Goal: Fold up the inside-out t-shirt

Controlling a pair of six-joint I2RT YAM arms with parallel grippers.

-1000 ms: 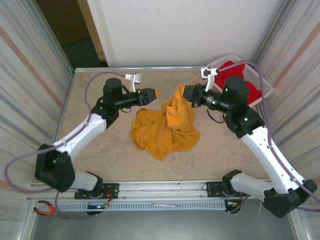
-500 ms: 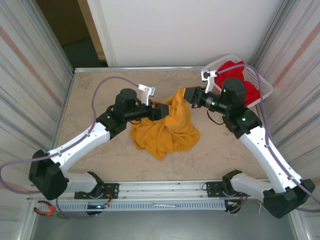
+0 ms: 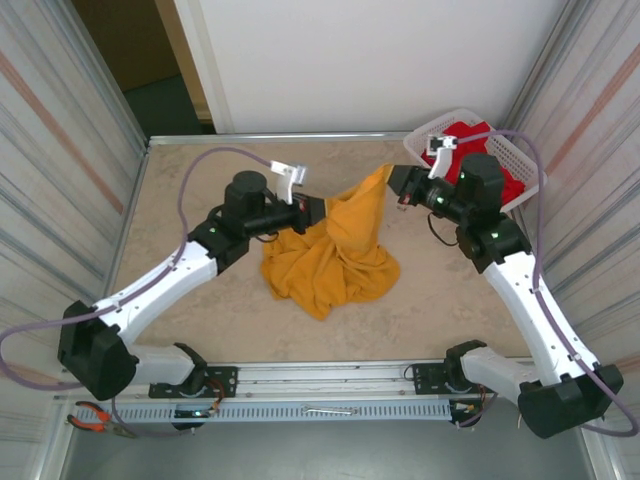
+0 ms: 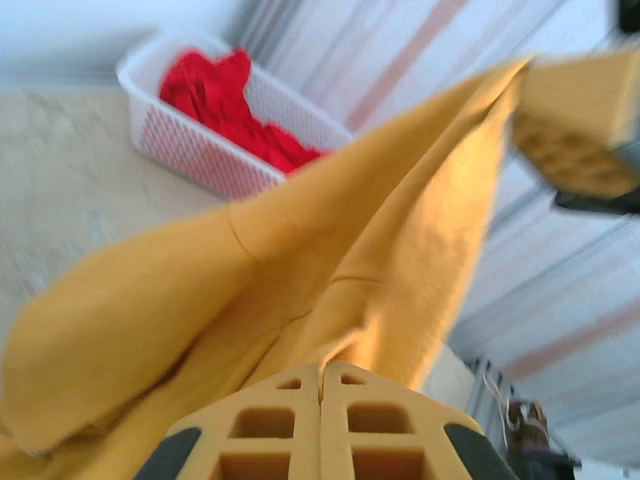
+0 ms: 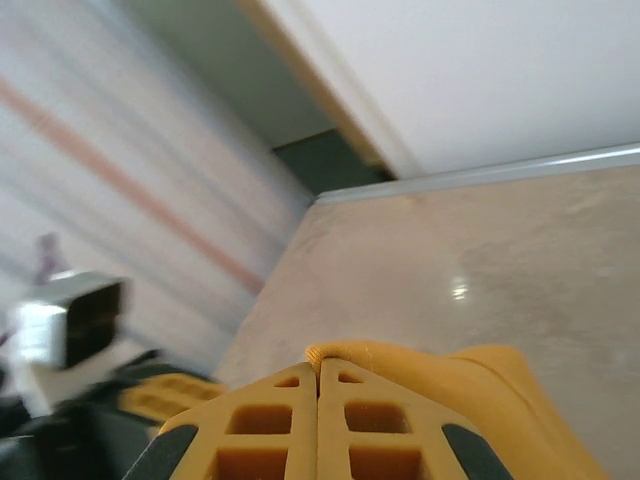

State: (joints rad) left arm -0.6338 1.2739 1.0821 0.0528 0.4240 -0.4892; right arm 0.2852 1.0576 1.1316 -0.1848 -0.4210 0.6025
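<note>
The mustard-yellow inside-out t-shirt [image 3: 335,255] lies bunched on the middle of the table, with one part pulled up into a peak toward the back right. My right gripper [image 3: 390,178] is shut on that peak; the right wrist view shows a fold of the cloth [image 5: 470,380] pinched at the closed fingertips [image 5: 318,360]. My left gripper [image 3: 318,209] is shut on the shirt's upper left side. In the left wrist view the fabric [image 4: 300,260] runs out of its closed jaws [image 4: 322,366] up to the right gripper's fingers [image 4: 575,120].
A white basket [image 3: 530,165] holding a bright red garment [image 3: 470,135] stands at the back right corner, also seen as the basket [image 4: 200,150] in the left wrist view. Bare beige table [image 3: 190,170] lies to the left. Pliers [image 3: 90,420] rest below the front rail.
The left gripper moved in from the left, open, and shut on the shirt. The right gripper drew back to the right with its corner, stretching the cloth between them.
</note>
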